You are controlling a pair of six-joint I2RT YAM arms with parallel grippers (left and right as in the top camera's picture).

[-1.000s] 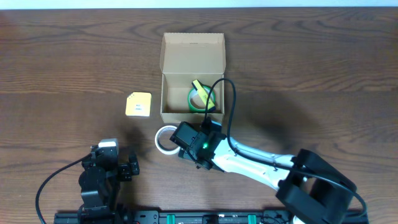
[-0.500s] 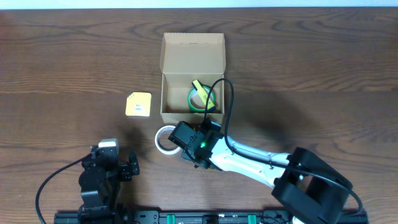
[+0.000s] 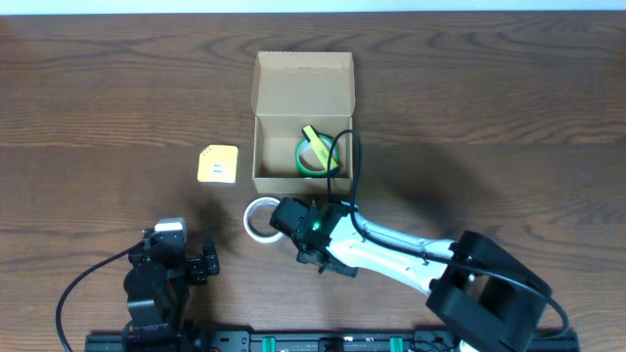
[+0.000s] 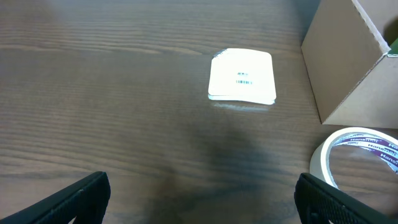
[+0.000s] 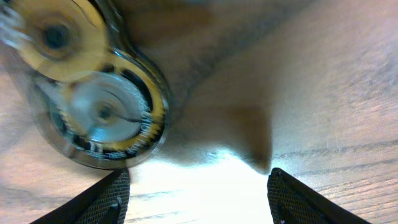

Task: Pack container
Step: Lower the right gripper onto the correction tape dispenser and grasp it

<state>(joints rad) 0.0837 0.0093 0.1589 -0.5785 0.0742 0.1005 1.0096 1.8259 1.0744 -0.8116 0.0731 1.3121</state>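
Note:
The container (image 3: 303, 108) is an open tan cardboard box with its flap lid up at the back. A green tape roll (image 3: 313, 156) and a yellow strip lie inside it. My right gripper (image 3: 311, 235) hovers just in front of the box, next to a white tape roll (image 3: 258, 217). In the right wrist view its fingers (image 5: 199, 205) are open and empty, just above the table. A blurred clear dispenser with yellow wheels (image 5: 93, 93) lies ahead and to the left of them. My left gripper (image 4: 205, 205) is open and empty at the front left.
A yellow sticky-note pad (image 3: 217, 163) lies left of the box; it looks pale in the left wrist view (image 4: 241, 76). That view also shows the box corner (image 4: 348, 62) and the white tape roll (image 4: 357, 162). The left arm (image 3: 161, 279) rests at the front edge.
My right gripper has shifted slightly toward the front and turned, staying beside the white tape roll. The left arm has not moved.

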